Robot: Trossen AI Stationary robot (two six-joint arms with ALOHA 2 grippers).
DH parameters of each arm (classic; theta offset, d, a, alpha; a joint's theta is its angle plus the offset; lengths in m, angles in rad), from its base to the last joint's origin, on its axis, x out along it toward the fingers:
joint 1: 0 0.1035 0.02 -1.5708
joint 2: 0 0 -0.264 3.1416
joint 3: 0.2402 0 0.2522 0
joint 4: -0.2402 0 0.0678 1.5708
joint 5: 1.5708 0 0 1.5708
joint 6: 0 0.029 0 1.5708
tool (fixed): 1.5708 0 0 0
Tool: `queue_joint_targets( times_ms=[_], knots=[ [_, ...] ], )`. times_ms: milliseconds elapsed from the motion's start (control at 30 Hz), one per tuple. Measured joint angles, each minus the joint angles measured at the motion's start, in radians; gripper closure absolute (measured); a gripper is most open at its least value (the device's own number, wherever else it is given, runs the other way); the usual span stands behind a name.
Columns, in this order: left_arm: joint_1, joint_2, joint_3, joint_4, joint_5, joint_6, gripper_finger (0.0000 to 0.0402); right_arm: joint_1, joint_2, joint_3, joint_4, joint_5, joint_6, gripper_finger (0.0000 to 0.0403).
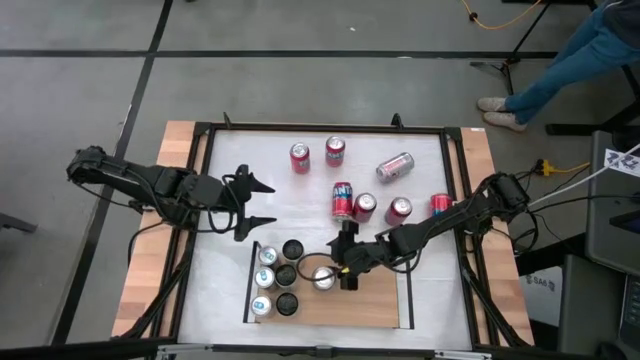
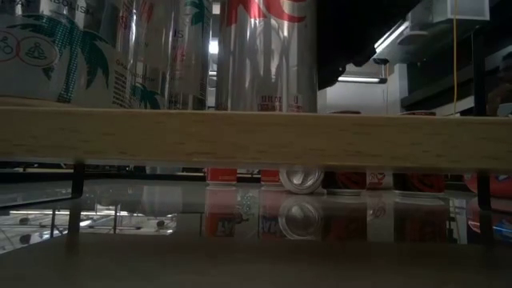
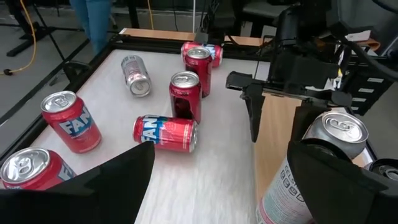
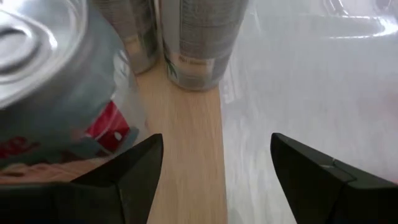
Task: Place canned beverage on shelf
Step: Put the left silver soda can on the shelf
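The shelf (image 1: 365,305), a light-wood panel with black rails, lies at the table's near middle. Several cans stand on its left part. A silver-and-red can (image 1: 323,278) stands upright on the panel just right of them; it also shows in the right wrist view (image 4: 50,81). My right gripper (image 1: 340,262) is open over the panel, right beside this can. Only bare wood and white tabletop show between its fingers (image 4: 214,168). My left gripper (image 1: 268,204) is open and empty over the table's left part, clear of the cans.
Several red cans (image 1: 300,157) (image 1: 364,207) (image 1: 398,210) stand on the white tabletop beyond the shelf. A silver can (image 1: 395,166) and a red-and-blue can (image 1: 343,200) lie on their sides. The shelf's right half is bare wood. A person's legs (image 1: 560,60) show at the far right.
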Motion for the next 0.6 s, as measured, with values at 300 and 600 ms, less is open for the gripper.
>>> queue_joint_targets(
  times_ms=[300,600],
  knots=[
    [0.000,0.000,0.000,0.000,0.000,0.000,0.0043,0.000,-0.003,0.001,0.033,0.015,-0.027,0.0116],
    [0.000,0.000,0.000,-0.001,0.023,0.000,0.0043,0.000,-0.011,0.174,-0.317,0.027,-0.052,0.0116]
  ],
)
